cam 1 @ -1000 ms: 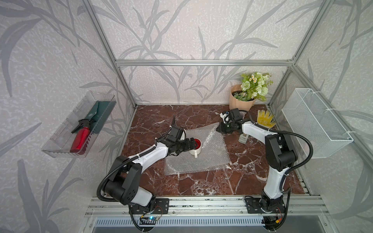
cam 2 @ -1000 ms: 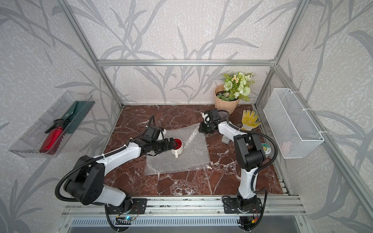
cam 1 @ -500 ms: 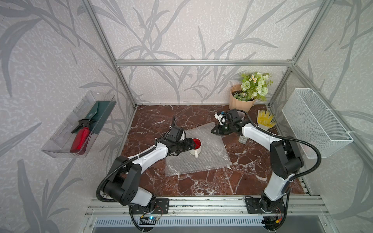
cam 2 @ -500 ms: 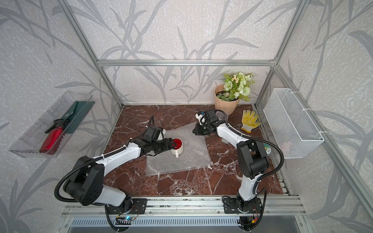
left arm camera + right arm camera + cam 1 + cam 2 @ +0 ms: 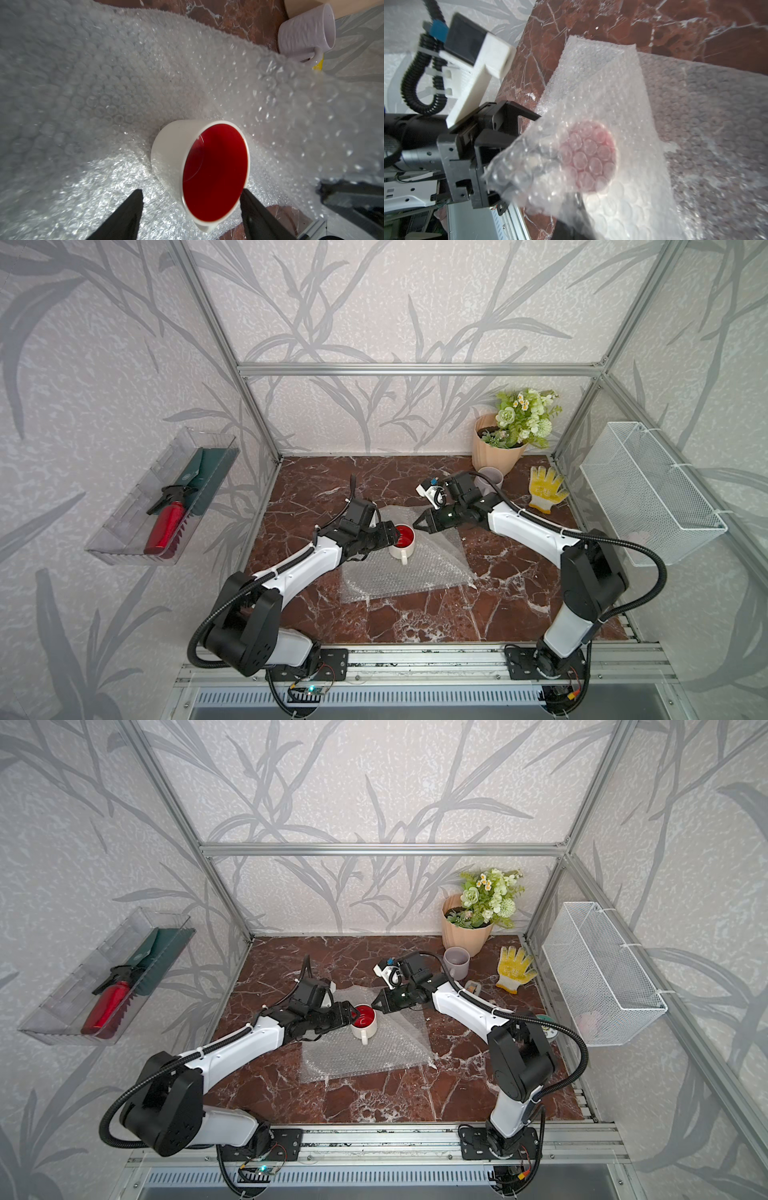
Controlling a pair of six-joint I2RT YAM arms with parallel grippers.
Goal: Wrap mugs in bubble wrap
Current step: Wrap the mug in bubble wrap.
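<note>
While the mug, white outside and red inside, stands upright on the wrap, its handle points toward the arm bases. The wrap lies flat on the table under the mug and in front of it. Its far part is lifted off the table and rises behind the mug, as the left wrist view shows.

Position of the left gripper: level with the rim, on the side of the mug nearest the left arm. Jaws stand wide apart. One finger is touching or just beside the rim; which of the two cannot be told. The second finger is clear of the mug wall. Nothing is clamped.

Position of the right gripper: just to the right of the mug, on the side nearest the right arm. Jaws are closed on the lifted far edge of the wrap. In the right wrist view the held wrap drapes across the lens, and the red inside shows through it as a blurred disc.

Position of the lilac mug: upright on bare table, apart from the wrap, just in front of the pot. A yellow glove lies flat nearby, toward the right wall.
</note>
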